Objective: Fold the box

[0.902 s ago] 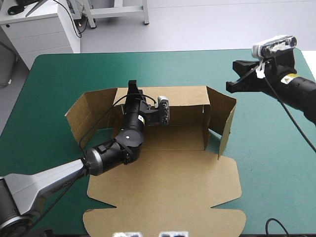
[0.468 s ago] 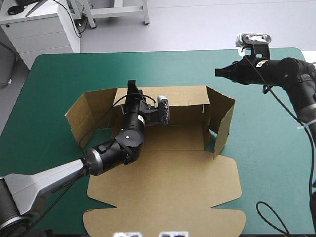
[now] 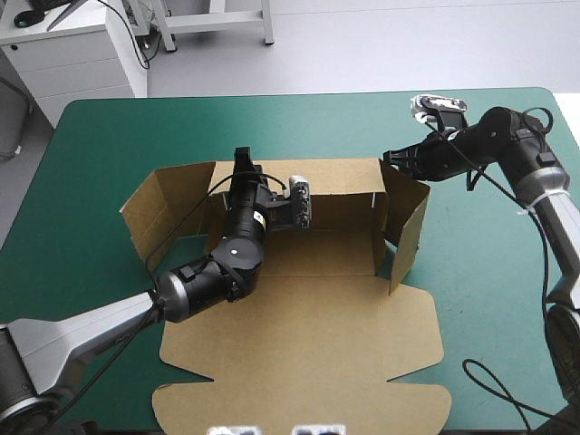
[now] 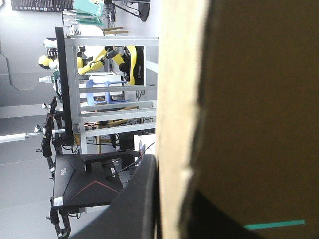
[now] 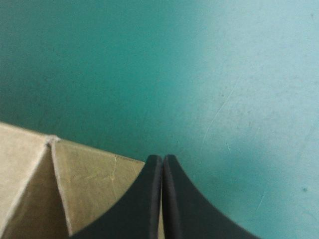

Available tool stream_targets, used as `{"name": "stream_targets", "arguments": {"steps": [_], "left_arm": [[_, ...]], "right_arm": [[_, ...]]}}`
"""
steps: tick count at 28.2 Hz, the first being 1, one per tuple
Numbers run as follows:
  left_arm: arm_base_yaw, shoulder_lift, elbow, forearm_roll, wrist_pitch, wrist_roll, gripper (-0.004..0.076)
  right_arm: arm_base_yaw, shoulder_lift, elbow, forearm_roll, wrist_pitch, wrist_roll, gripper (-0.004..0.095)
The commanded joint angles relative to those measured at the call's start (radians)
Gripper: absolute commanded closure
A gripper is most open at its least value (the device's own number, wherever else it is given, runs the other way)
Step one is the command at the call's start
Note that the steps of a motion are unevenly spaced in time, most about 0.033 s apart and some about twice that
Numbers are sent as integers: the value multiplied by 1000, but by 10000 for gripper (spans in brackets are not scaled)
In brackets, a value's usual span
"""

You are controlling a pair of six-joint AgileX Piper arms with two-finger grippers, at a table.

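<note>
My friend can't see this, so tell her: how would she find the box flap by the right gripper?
Find the teal-green table, then the brown box in its middle. At the box's right end one side flap stands up. Unlike the left end's flap, it has the right gripper, shut, at its top far corner.

The left arm (image 3: 213, 272) is covering part of the box's (image 3: 299, 344) floor, and the left gripper's (image 3: 241, 157) fingertips are sticking out past the back wall's top edge. In the left wrist view the box's board is filling most of the frame, blurred and running off past the edges, with a black finger (image 4: 132, 204) showing on each side of its edge. The right gripper (image 5: 162, 158) is overlapping the box's right-wall corner; whether it is touching cannot be told.
</note>
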Motion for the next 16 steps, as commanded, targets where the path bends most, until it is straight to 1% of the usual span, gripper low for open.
{"name": "stream_targets", "arguments": {"steps": [1,3,9,14,16], "left_arm": [[-2,-40,-30,44,7,-23,731],[-2,-40,-30,44,5,-23,731],[-2,-40,-30,44,7,-20,731],[-2,-40,-30,44,5,-20,731],[-2,-40,-30,44,5,-20,731]], "right_arm": [[0,-47,-32,31,32,-40,912],[0,-49,-30,36,54,-65,912],[0,-88,-22,49,47,-84,912],[0,-170,99,45,-11,-97,912],[0,-221,220,67,-73,-144,912]]}}
